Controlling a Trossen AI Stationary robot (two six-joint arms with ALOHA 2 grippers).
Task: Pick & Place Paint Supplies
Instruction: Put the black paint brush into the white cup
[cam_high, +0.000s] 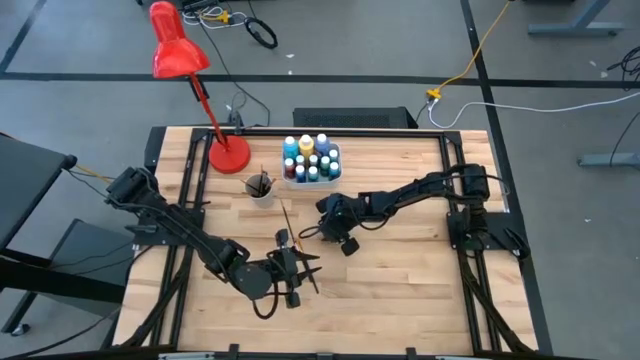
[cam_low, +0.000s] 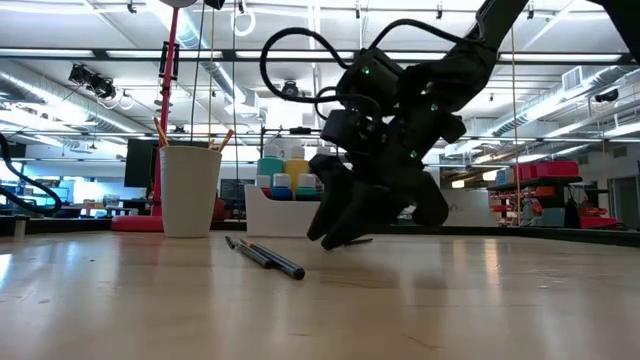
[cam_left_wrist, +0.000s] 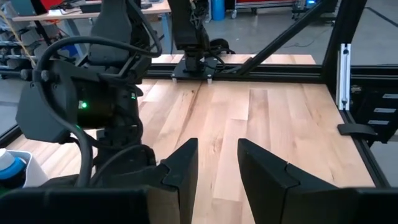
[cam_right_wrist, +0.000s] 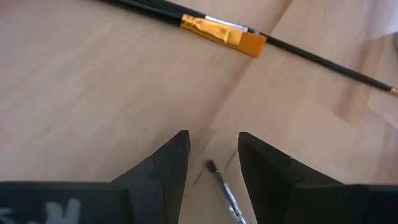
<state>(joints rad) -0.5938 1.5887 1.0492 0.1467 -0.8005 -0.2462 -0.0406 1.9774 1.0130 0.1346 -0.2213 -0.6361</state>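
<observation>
My right gripper is open and low over the table, pointing down at a slant. A thin paintbrush lies on the wood between its fingers, touching neither; in the high view this gripper is at mid-table. Beyond it lie a dark-handled brush with a gold ferrule and a thin dark brush handle. My left gripper is open with nothing between its fingers, raised near the front. Paint bottles stand in a white tray. A white cup holds more brushes.
A red desk lamp stands on the table's far left. Two brushes lie flat on the wood in front of the cup. A black frame runs along the table's sides. Bare wood lies at the near right.
</observation>
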